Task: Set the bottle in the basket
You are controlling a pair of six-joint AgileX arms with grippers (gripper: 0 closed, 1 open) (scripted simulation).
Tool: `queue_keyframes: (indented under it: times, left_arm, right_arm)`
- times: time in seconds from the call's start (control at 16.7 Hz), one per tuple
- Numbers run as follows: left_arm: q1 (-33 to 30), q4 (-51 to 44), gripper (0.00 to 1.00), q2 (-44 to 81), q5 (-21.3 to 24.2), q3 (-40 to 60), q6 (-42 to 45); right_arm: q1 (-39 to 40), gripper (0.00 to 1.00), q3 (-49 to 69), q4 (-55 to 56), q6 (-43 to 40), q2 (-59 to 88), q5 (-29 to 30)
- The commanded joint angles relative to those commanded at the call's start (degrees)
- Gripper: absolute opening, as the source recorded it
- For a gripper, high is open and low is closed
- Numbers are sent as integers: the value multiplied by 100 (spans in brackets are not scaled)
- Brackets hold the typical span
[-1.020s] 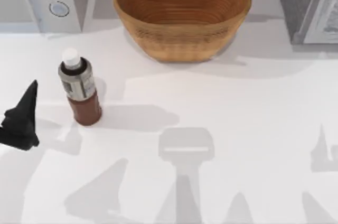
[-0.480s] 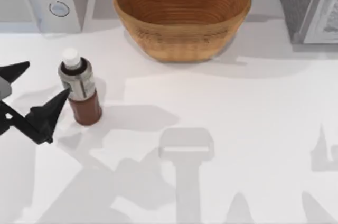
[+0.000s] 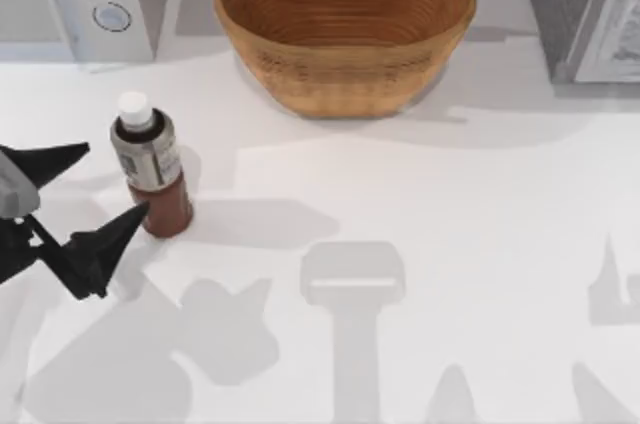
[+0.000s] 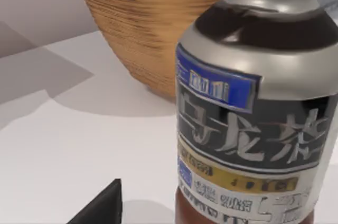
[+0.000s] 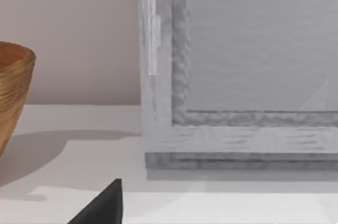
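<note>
Pincer (image 3: 95, 194) of left arm spreading wide and closing in on bottle (image 3: 150, 166), nearer than half a second ago, fingers now flanking it without contact. Standing upright at worktop's (image 3: 450, 244) left, basket (image 3: 345, 29) waiting far centre. Grasp judged imminent. Right arm idling.
</note>
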Motion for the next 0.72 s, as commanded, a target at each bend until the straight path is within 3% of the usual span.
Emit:
queue_keyframes:
  times: [0.36,0.72]
  left_arm:
    - [-104,-7,100,34,-94,57,-30]
    - [-1005,-10,100,598,-980,852,-293]
  right_arm:
    - [0,100,0,0,0,0,0]
    - [0,100,0,0,0,0,0]
